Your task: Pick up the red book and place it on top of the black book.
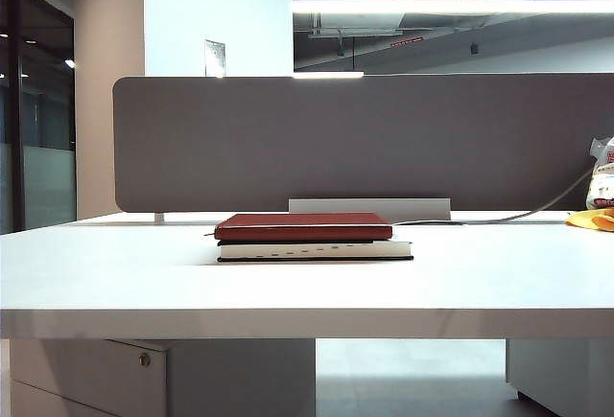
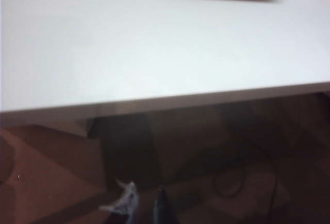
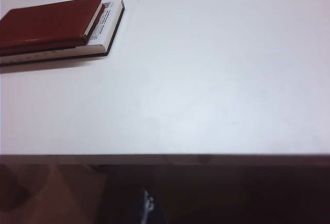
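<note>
Though glimpsed low beyond the table's (image 1: 96,273) near edge, well apart from the red book (image 1: 302,225) lying flat atop the black book (image 1: 317,250), cannot tell whether released or clenched for left gripper (image 2: 144,208); right gripper (image 3: 148,206) is clenched.

We see the bench (image 1: 115,273) brightly lit by a ceiling light strip (image 1: 451,5); both wrist views are soft, blurred, and dim below its front edge.
</note>
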You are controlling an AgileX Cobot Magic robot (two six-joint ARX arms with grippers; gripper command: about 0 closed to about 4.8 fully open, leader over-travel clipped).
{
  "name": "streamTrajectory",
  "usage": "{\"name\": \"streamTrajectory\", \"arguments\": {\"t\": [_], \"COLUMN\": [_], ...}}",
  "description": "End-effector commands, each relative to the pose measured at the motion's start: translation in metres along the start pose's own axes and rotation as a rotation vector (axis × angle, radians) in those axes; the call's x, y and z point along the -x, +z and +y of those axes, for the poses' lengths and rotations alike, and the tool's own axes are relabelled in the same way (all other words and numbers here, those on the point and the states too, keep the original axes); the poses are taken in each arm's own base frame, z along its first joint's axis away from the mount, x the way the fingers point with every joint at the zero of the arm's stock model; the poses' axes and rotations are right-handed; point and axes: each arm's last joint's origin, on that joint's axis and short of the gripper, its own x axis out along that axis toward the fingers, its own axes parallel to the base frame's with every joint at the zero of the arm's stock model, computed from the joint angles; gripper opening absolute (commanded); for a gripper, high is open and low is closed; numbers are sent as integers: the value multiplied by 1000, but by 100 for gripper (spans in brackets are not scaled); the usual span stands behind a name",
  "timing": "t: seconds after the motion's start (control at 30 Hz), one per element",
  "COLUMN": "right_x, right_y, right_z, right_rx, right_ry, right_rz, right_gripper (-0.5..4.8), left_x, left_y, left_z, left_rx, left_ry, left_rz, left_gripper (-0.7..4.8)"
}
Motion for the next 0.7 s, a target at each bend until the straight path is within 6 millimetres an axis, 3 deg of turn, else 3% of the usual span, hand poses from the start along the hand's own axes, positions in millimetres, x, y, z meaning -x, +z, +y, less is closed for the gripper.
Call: {"name": "streamTrajectory", "arguments": {"t": [0.03, 0.17, 0.47, 0.7], "right_x": [0, -2, -22, -35], "right_y": [7, 7, -3, -16], "right_z": [1, 1, -9, -13], "right_rx": [237, 331, 118, 124], "right_ry": [-9, -14, -179, -199], "right_rz": [-81, -98, -229, -292], "right_gripper": [-4, -4, -4, -4], "left_x": [1, 1, 1, 3], "left_y": [2, 2, 3, 18], "left_z": [0, 0, -1, -2], "left_rx": [-2, -2, -33, -185], "left_ry": [-3, -3, 0, 10], "left_rz": [-16, -16, -20, -179], "left_gripper": [50, 50, 51, 51]}}
